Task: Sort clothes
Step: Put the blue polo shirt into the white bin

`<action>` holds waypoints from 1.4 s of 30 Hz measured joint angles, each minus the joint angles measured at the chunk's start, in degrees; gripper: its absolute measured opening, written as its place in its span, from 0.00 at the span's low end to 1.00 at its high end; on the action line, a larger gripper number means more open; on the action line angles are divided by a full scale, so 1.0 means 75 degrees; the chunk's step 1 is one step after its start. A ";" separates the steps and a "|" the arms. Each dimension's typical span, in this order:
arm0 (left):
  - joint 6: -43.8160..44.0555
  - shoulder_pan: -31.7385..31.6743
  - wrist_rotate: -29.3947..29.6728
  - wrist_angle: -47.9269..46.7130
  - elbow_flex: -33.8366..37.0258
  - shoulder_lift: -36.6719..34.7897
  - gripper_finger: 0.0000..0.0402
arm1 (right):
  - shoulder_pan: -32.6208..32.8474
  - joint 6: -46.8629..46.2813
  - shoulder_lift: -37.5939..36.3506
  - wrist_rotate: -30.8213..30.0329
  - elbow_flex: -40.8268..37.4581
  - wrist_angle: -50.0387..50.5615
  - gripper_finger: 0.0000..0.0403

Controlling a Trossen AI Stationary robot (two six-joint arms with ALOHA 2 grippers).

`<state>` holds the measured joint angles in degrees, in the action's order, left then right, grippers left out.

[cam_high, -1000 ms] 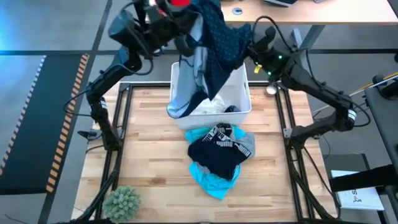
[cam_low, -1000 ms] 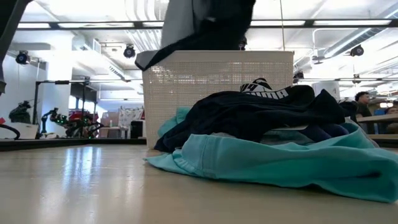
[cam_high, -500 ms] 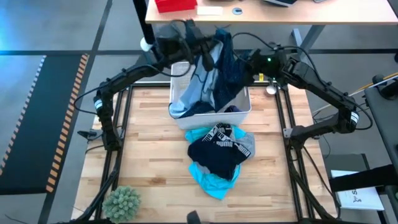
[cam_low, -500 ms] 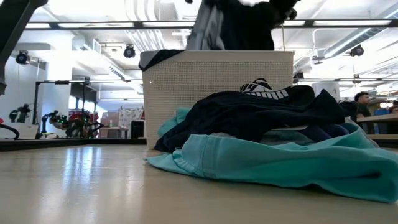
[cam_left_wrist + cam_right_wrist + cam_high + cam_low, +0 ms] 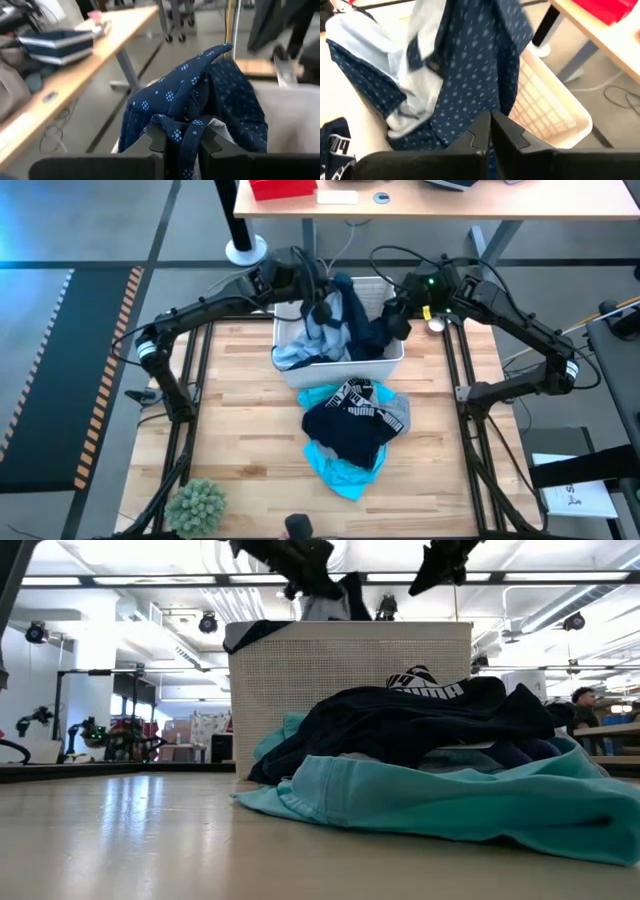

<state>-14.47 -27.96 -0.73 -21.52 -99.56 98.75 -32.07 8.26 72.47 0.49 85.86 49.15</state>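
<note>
Basket (image 5: pixel 392 352) at desk (image 5: pixel 240 430) rear centre. Patterned garment (image 5: pixel 362 320) draped in basket, left hand (image 5: pixel 322 308) and right hand (image 5: pixel 396 320) above it. Clothes pile (image 5: pixel 350 430) directly before basket. Plant ball (image 5: pixel 196 505) at front-left corner.

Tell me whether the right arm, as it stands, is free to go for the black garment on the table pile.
Probably not yet: the right tool is shut on the navy garment over the basket. Nothing covers the black garment.
</note>
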 joint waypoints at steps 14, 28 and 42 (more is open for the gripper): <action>0.0263 -0.0190 0.0112 -0.0283 0.2364 -0.0573 0.08 | 0.0163 -0.0156 0.0085 0.0032 -0.0012 -0.0254 0.00; 0.0262 -0.0149 0.0078 -0.1720 0.1099 -0.0570 0.60 | 0.0209 -0.0199 0.0096 0.0399 -0.0012 -0.0254 0.02; 0.0185 -0.0091 0.0058 -0.3323 -0.0169 -0.0573 0.44 | 0.0212 -0.0187 0.0096 0.0399 -0.0012 -0.0130 0.17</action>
<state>-13.08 -28.64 -0.29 -46.44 -100.82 94.45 -30.48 6.86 73.19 3.49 85.78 48.18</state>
